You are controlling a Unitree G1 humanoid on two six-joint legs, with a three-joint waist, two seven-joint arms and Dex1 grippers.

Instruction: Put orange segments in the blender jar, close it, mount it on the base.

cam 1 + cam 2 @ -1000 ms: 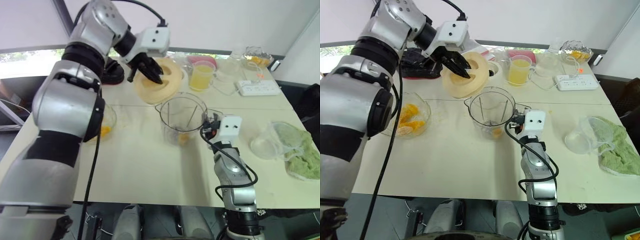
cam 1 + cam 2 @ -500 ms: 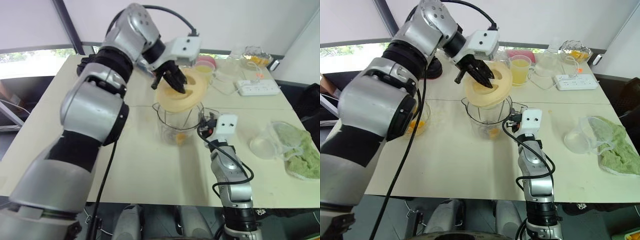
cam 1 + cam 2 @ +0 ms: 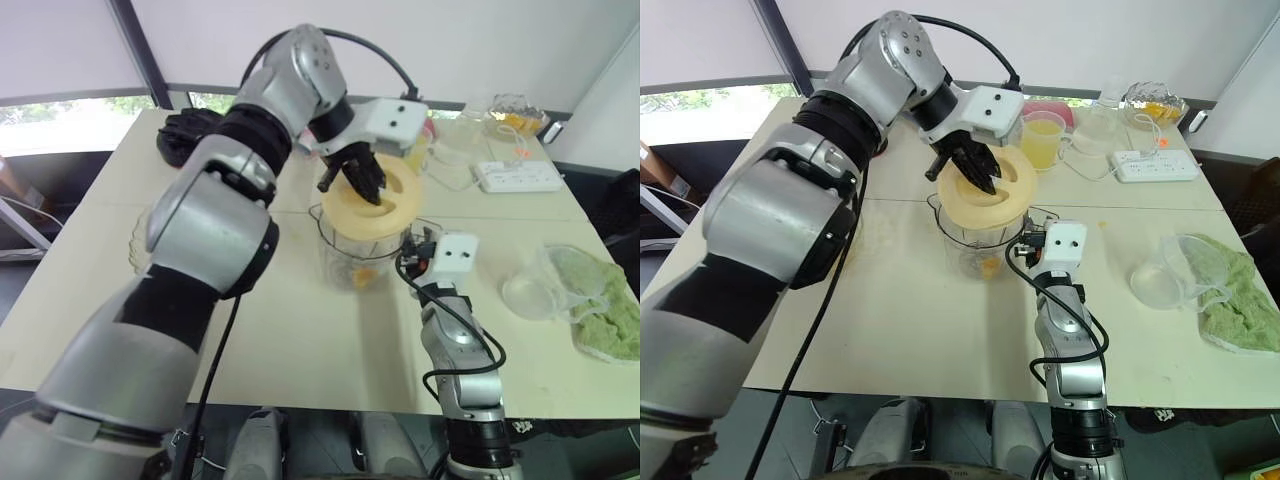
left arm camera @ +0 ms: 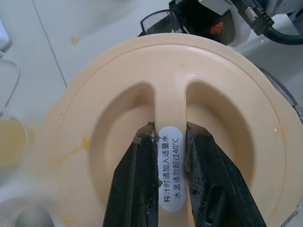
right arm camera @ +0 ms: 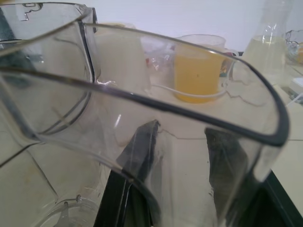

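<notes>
While the left gripper [image 3: 978, 178] is pinching its fingers [image 4: 137, 179] tight on the ridge of the lid [image 4: 94, 94], with the blender jar [image 3: 970, 245] directly beneath them, closing is proceeding; seating likely needs level downward pressure.

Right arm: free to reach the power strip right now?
Probably not: right tool grips the jar by its handle while left tool holds the lid on it. Otherwise, table toward the power strip looks open.

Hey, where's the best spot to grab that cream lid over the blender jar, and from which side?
Pinch the raised centre rib of the lid from straight above. It stands upright between two recesses, each leaving room for one finger, which is how the left gripper holds it.
</notes>
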